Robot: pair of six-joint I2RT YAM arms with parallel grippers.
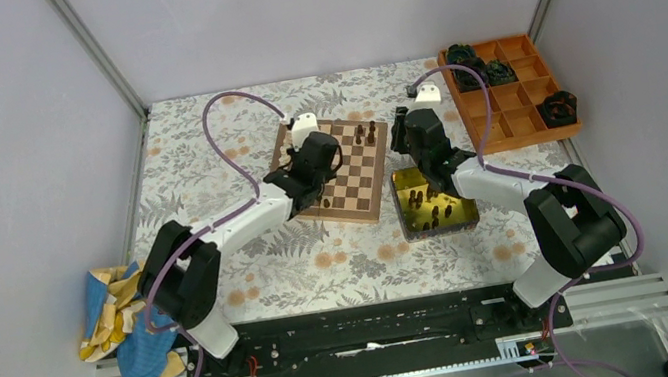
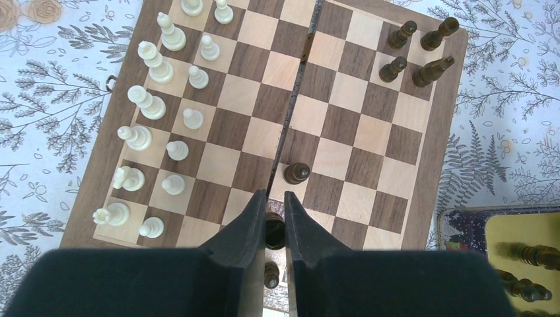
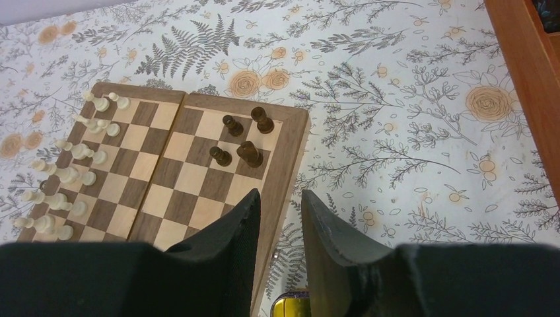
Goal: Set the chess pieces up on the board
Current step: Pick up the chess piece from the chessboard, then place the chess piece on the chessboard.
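Observation:
The board [image 2: 343, 132] lies on the flowered cloth. Cream chess pieces [image 2: 152, 105] fill two rows along its left side, and several dark ones [image 2: 422, 46] stand in the far right corner. One dark pawn [image 2: 296, 173] stands alone near the centre fold. My left gripper [image 2: 275, 198] hangs over the board's near edge, shut on a dark piece [image 2: 275, 231]; another dark piece [image 2: 271, 274] shows below it. My right gripper [image 3: 280, 198] is open and holds nothing, above the board's [image 3: 172, 165] right border. From above, the left gripper [image 1: 311, 167] is over the board and the right gripper [image 1: 413, 135] is at its right edge.
A shiny yellow tin [image 1: 433, 201] with more dark pieces [image 2: 528, 254] sits right of the board. An orange compartment tray [image 1: 512, 89] holding black gear-like lumps stands at the back right. A blue and yellow cloth [image 1: 118, 319] lies at the near left.

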